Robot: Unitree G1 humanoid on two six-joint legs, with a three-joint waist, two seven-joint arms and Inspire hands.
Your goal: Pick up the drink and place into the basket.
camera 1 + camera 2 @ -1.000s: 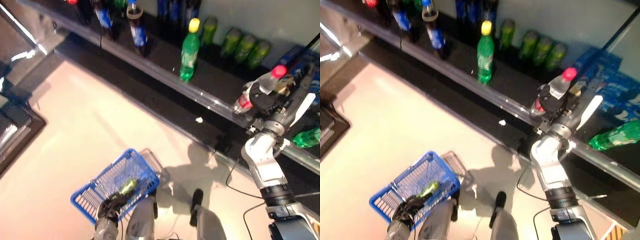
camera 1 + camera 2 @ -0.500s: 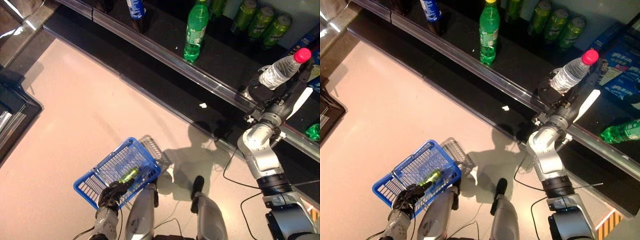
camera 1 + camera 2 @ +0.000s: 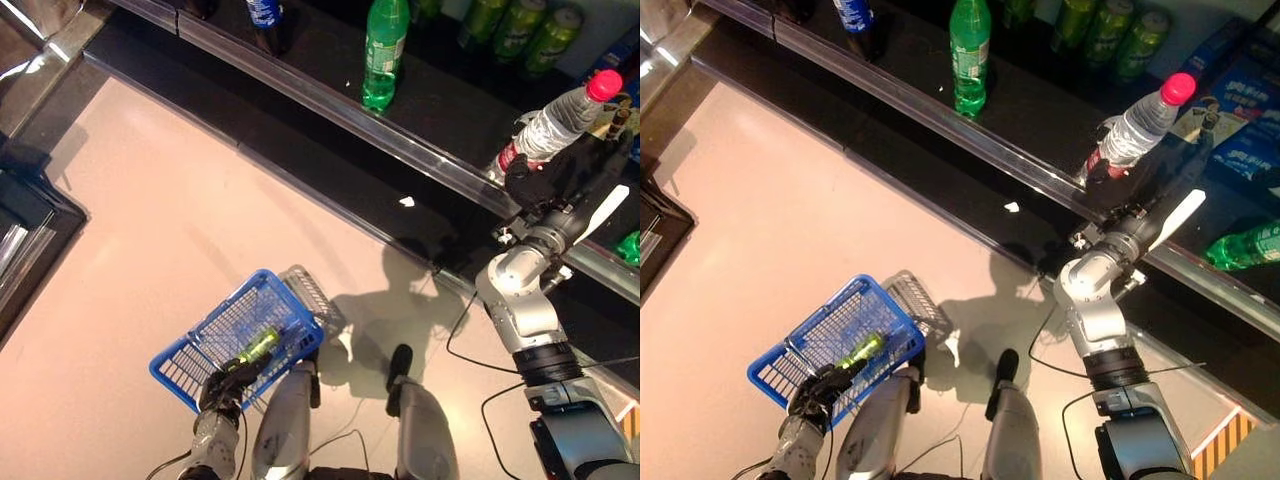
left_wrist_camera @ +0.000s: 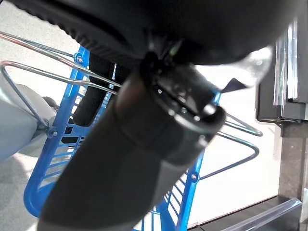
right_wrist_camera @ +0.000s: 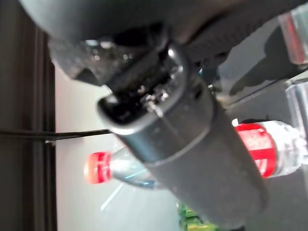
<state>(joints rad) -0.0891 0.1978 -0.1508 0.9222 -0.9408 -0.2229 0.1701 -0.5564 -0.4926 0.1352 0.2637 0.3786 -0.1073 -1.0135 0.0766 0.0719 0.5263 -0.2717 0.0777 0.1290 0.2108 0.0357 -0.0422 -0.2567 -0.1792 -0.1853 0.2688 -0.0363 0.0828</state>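
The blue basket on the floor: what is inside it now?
Inside the blue basket lies one small green bottle. The left hand grips the handle and covers the nearest corner, so that part stays unseen.

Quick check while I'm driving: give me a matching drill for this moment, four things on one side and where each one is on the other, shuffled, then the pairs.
Things:
1. clear water bottle
2. blue basket
3. green bottle with yellow cap
4. green cans

Places:
A. held by its handle in the left robot hand, low over the floor
B. standing alone near the front edge of the dark shelf
C. between the open fingers of the right robot hand, on the shelf
D. in a row at the back of the shelf

Pairs: 1-C, 2-A, 3-B, 4-D
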